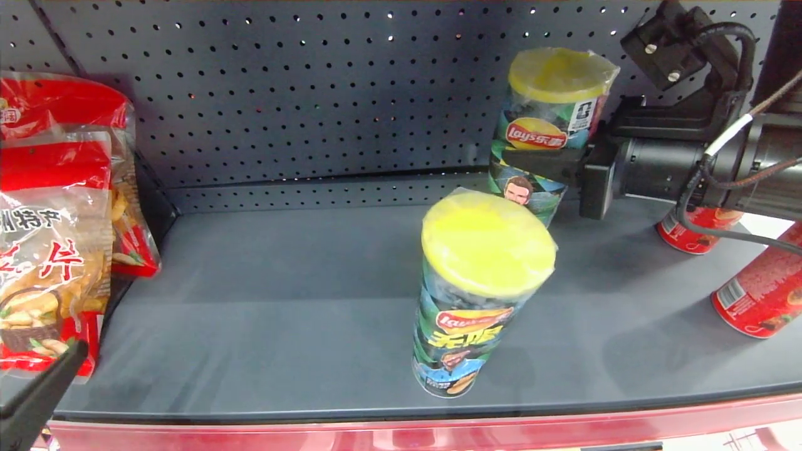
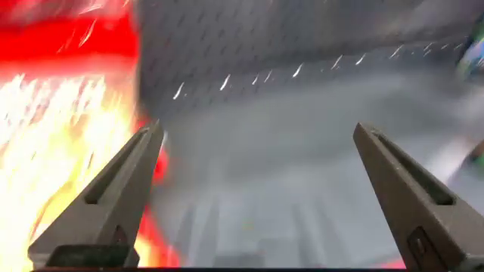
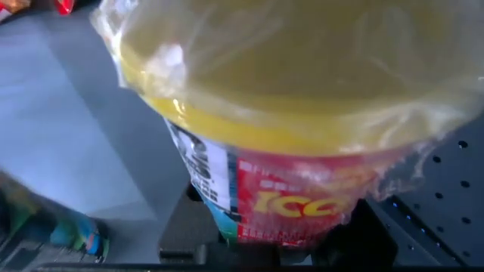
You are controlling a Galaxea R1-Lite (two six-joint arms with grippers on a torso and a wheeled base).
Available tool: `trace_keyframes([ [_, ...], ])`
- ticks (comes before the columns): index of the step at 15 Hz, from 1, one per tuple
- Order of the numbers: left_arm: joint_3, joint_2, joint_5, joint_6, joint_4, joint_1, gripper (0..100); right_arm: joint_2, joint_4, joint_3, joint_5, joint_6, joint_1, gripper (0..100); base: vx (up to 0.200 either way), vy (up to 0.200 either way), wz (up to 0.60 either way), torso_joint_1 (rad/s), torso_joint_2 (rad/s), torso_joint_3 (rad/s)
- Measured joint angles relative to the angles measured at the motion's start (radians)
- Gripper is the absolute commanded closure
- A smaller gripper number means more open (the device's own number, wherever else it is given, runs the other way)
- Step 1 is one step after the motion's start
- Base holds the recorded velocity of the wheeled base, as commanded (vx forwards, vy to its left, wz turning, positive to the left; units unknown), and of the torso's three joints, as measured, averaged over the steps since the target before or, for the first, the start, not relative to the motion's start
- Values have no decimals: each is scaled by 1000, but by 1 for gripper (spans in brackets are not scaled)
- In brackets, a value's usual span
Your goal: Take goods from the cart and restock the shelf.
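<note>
Restocking under way: the right gripper (image 1: 540, 165) has its fingers clenched across the middle of a tall cylindrical chip can with a yellow plastic lid and clear film wrap (image 1: 551, 100). It holds the can upright just in front of the dark perforated back panel (image 1: 282, 94) of the grey shelf (image 1: 282, 300). The lid (image 3: 302, 98) sits directly above the fingers. Whether the base touches the shelf cannot be told.

The can is probably light, with a thin card wall that would dent under a hard squeeze and glossy film that may slip. A moderate hold at mid-body, below the lid, looks the best place to grip. Tall and narrow, it could topple when let go.

A second yellow-lidded chip can (image 1: 482, 288) stands upright just forward of the fingers, towards the shelf's front edge, and is the nearest thing that could be knocked. A red cylindrical can (image 1: 698, 227) lies beneath the wrist behind the fingers, and a second red can (image 1: 758, 291) sits farther out.

Well apart, the left gripper (image 2: 257, 130) has its fingers (image 2: 121, 189) spread with nothing between them. Red snack bags (image 1: 56, 219) sit just beside one finger.
</note>
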Motion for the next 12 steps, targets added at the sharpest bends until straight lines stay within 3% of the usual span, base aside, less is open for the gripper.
trace_keyframes([
  [3,-3,-280,98,71,417,37,0,7,-1,-10,17,0,-1,100,0,0,0,0,0,0],
  [5,-17,-434,134,91,688,57,0,8,-2,-12,17,0,-8,100,0,0,0,0,0,0],
  [6,-25,-496,119,96,770,68,0,8,-2,-12,18,0,-10,100,0,0,0,0,0,0],
  [9,-24,-544,-36,104,782,70,0,6,-2,-18,18,1,-11,100,0,0,0,0,0,0],
  [12,-54,-499,-93,104,746,45,0,0,-2,-21,18,26,-14,100,0,0,0,0,0,0],
])
